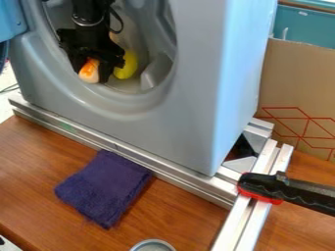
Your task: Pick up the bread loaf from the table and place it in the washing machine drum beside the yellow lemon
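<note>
At the left border you see a light blue panel (10,19), and next to it the big grey housing (177,132) with its round opening. Your black tool (92,72) is inside this opening, in the lower left part, near to the rim. An orange and white thing (89,76) is right at its tips, but you cannot tell if the tool is clenched on it or released. Just to the right lies a yellow thing (127,65), inside too; beyond it, a grey raised part (155,71) makes the side room narrower. Below, a metal rail (72,130) runs along the housing on the brown desk (33,162), and a folded purple cloth (105,186) lies in front, at the rail. At the bottom border there is a round metal rim (152,241). More to the right, a black and red clamp (281,190) sits upon the double rail (245,223). Behind stands a cardboard sheet (291,78) with printed red lines, and a teal container (307,27) is at the upper right.
</note>
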Robot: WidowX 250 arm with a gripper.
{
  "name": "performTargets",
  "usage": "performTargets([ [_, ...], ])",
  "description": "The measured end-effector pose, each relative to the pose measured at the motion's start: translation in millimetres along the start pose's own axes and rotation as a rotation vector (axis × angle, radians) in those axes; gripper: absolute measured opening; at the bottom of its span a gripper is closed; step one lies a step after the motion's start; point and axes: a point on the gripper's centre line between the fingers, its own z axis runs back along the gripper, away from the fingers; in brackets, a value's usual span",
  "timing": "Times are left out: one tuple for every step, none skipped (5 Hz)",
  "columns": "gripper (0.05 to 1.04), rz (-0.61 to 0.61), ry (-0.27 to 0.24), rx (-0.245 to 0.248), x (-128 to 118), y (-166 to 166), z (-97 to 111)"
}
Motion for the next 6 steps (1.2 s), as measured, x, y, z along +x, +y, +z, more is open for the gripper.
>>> performTargets([
  [0.775, -0.039, 0.012, -0.018, -1.1, -3.0, -3.8],
  [0.968, -0.057, 0.017, -0.039, -3.4, -6.0, -4.1],
  [0.985, -0.041, 0.025, -0.059, -10.3, -3.6, -3.4],
  [0.985, -0.009, 0.023, -0.068, -13.9, 4.1, -0.2],
  [0.987, 0.035, 0.006, -0.052, -23.8, 19.1, 13.5],
  [0.987, 0.007, 0.024, -0.057, -44.8, 31.1, 39.9],
])
